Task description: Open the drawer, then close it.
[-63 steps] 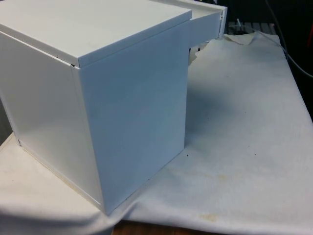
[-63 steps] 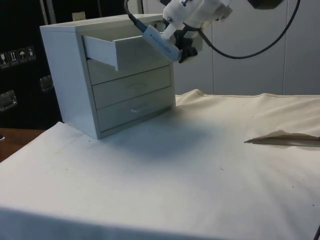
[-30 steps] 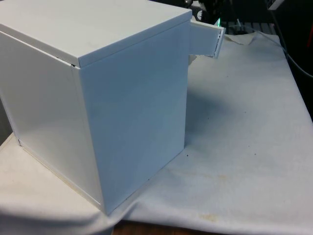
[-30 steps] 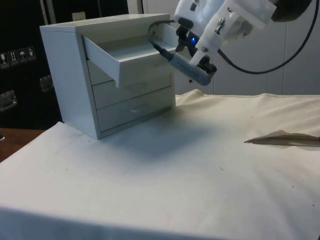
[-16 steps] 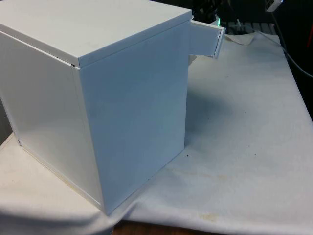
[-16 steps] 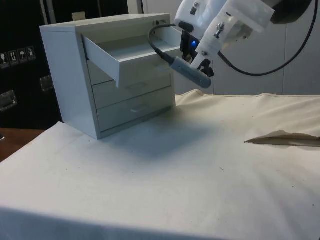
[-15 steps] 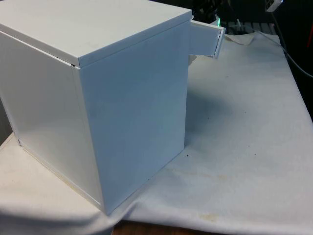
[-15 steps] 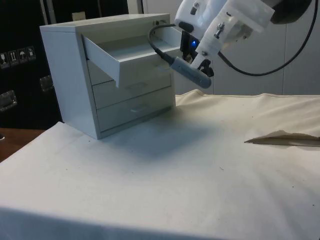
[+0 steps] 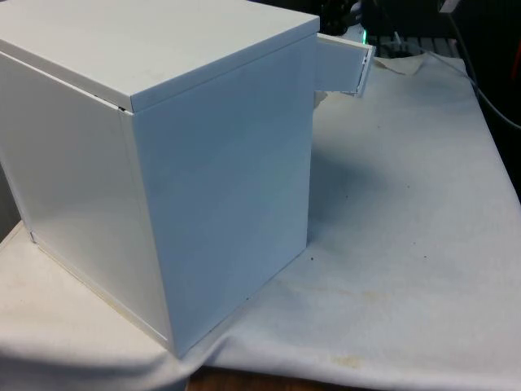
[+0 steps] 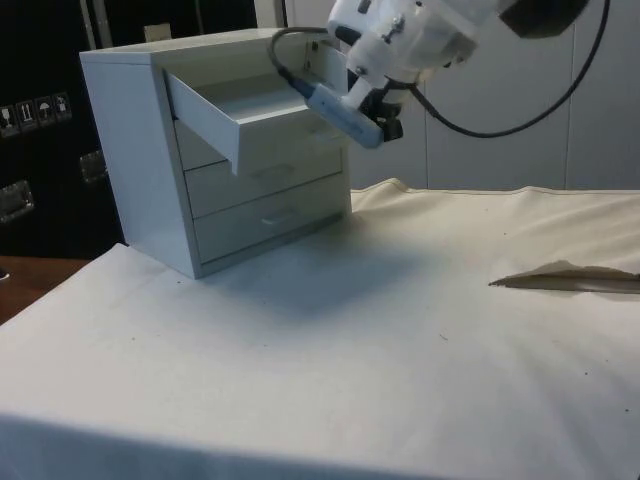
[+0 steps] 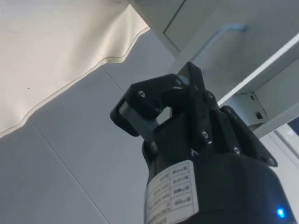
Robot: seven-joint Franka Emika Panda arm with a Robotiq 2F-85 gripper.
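Presently, your top drawer stands pulled well out of the white chest, which sits on the cloth-covered table toward the side view's left. The three lower drawers remain flush. From the front view you see the chest's back and side, with the open drawer's end projecting past its corner toward the front view's right.

Your gripper hangs just beside the open drawer's front, at its far end, apart from the face as far as the side view allows. In the wrist view the gripper looks toward the drawer's front with the handle beyond it. Its fingers appear drawn nearly together with nothing between them, so you have hold of nothing.

Judgement: opening is done; closing is not yet begun. The gripper's position beside the front suits a push on the panel rather than a grasp. Press squarely, or the light chest may slide on the cloth.
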